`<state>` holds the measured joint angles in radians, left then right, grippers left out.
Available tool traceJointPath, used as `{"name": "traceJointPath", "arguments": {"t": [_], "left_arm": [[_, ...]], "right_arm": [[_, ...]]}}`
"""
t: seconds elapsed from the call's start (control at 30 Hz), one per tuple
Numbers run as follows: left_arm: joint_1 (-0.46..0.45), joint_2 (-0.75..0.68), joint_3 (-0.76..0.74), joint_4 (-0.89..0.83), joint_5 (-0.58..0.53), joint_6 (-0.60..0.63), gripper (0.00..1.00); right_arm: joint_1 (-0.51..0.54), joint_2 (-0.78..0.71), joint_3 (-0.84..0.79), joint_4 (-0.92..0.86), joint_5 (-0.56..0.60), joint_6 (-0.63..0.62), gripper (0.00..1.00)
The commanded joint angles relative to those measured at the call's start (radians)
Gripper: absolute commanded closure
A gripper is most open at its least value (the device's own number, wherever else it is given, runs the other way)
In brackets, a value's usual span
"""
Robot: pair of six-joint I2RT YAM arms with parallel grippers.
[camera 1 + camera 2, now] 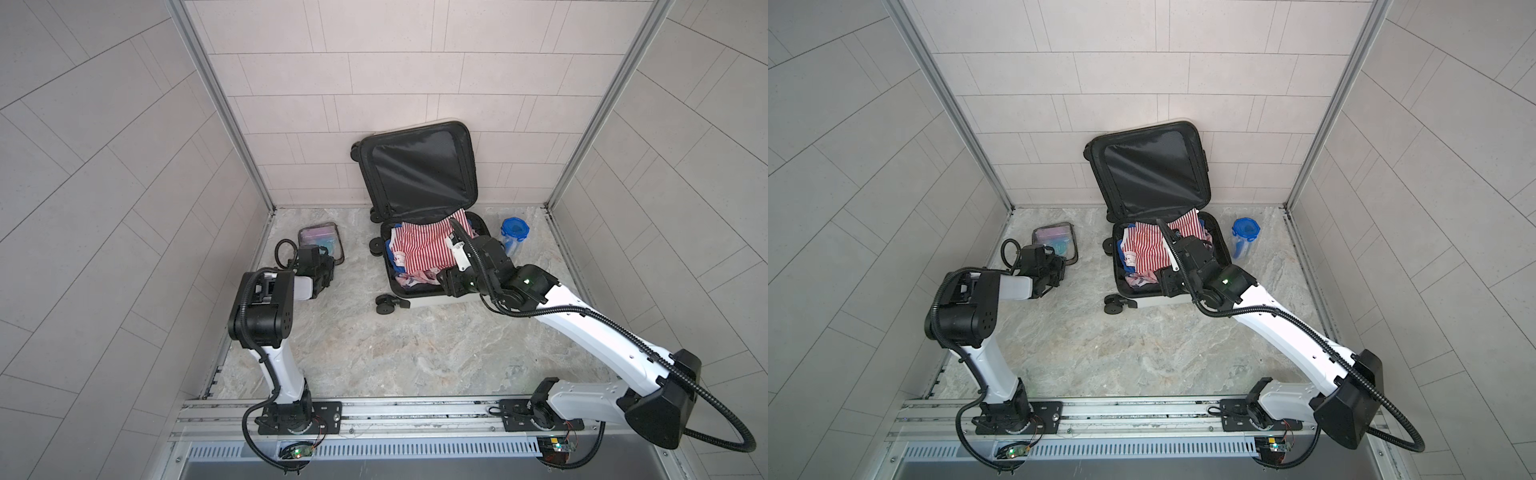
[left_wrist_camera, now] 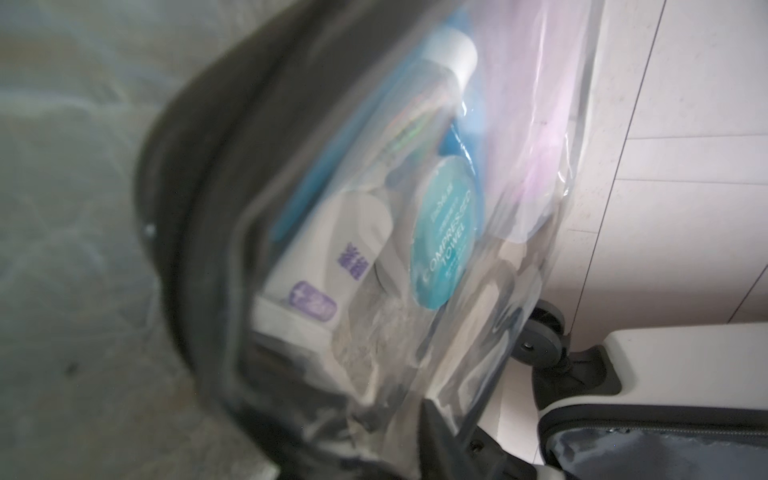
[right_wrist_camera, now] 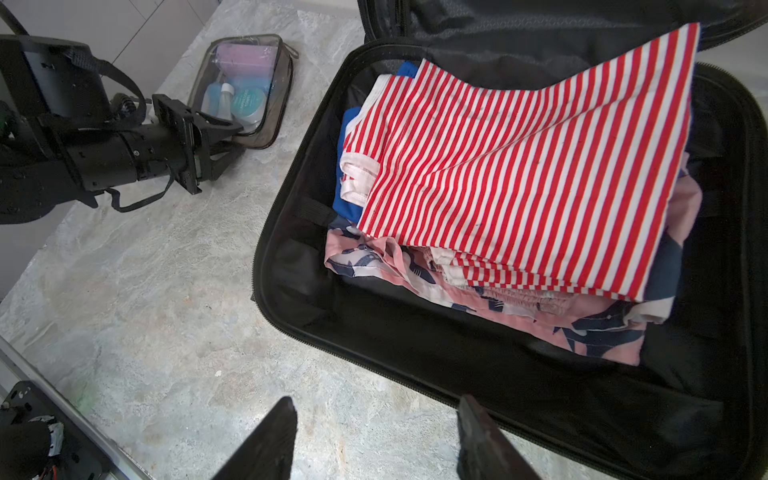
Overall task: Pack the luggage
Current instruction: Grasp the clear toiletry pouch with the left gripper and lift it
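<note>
Grey-veined marble worktop (image 1: 415, 353), boxed in by pale tiled walls.

Top views: the luggage (image 1: 419, 170) (image 1: 1150, 166) lies open at the back centre of the worktop. Its black-lined lid is raised and leans on the back wall. A red-and-white striped garment (image 1: 419, 249) (image 1: 1150, 249) is the uppermost item in the lower half. A clear toiletry pouch (image 1: 318, 239) (image 1: 1052, 237) lies flat, well left of the luggage. A blue-lidded container (image 1: 515, 230) (image 1: 1246, 230) stands just beside its right side. The left claw (image 1: 330, 264) (image 1: 1059, 266) is at the pouch's near edge. The right arm (image 1: 582, 316) reaches over the luggage's near right corner.

Left wrist view: blurred. The pouch (image 2: 415, 208) fills most of the frame. Inside it are a teal disc marked "COMPRESSED TOWEL" (image 2: 442, 232) and a white-capped bottle (image 2: 453, 54). The luggage's white shell (image 2: 673, 353) and one black wheel (image 2: 536, 345) show behind. Cannot tell the claw's state here.

Right wrist view: the right claw (image 3: 374, 440) is spread apart with nothing between its tips. It hangs over the luggage's near rim (image 3: 374, 332). The striped garment (image 3: 519, 174) lies on a pink patterned garment (image 3: 519, 316) and a blue one (image 3: 347, 137). The left claw (image 3: 230, 143) has one finger above and one below the pouch's (image 3: 245, 75) near end. Cannot tell whether they pinch it.
</note>
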<state>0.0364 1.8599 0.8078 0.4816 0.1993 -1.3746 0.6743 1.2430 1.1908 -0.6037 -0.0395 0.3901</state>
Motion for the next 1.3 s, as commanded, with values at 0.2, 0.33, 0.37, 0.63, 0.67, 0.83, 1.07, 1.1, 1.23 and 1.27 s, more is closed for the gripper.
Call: {"name": "traceJointPath", "arguments": {"t": [0.2, 0.33, 0.37, 0.63, 0.67, 0.83, 1.07, 1.1, 1.23, 1.27], "left_arm": [[0.037, -0.062, 0.011, -0.093, -0.003, 0.043, 0.96], [0.037, -0.143, 0.021, -0.203, -0.008, 0.096, 1.00], [0.036, -0.168, 0.022, -0.235, -0.010, 0.110, 1.00], [0.036, -0.361, -0.056, -0.430, 0.008, 0.209, 1.00], [0.037, -0.389, -0.078, -0.442, 0.011, 0.215, 1.00], [0.037, -0.607, -0.202, -0.561, 0.002, 0.258, 1.00], [0.034, -0.892, -0.282, -0.802, -0.021, 0.332, 1.00], [0.032, -0.914, -0.280, -0.837, -0.019, 0.351, 1.00], [0.027, -0.985, -0.277, -0.970, -0.021, 0.421, 1.00], [0.026, -0.996, -0.273, -0.998, -0.020, 0.436, 1.00]], "right_arm": [[0.006, -0.033, -0.018, -0.018, 0.030, 0.024, 0.37], [0.006, -0.025, -0.022, -0.006, 0.017, 0.032, 0.37], [0.007, -0.020, -0.021, -0.003, 0.011, 0.032, 0.37], [0.008, 0.024, -0.004, 0.013, -0.054, 0.034, 0.37], [0.009, 0.028, 0.000, 0.014, -0.061, 0.034, 0.37], [0.024, 0.063, 0.026, 0.018, -0.089, 0.036, 0.37], [0.063, 0.114, 0.050, 0.043, -0.100, 0.049, 0.38], [0.069, 0.126, 0.055, 0.048, -0.104, 0.052, 0.37], [0.103, 0.180, 0.097, 0.052, -0.123, 0.054, 0.38], [0.110, 0.193, 0.108, 0.054, -0.128, 0.053, 0.38]]}}
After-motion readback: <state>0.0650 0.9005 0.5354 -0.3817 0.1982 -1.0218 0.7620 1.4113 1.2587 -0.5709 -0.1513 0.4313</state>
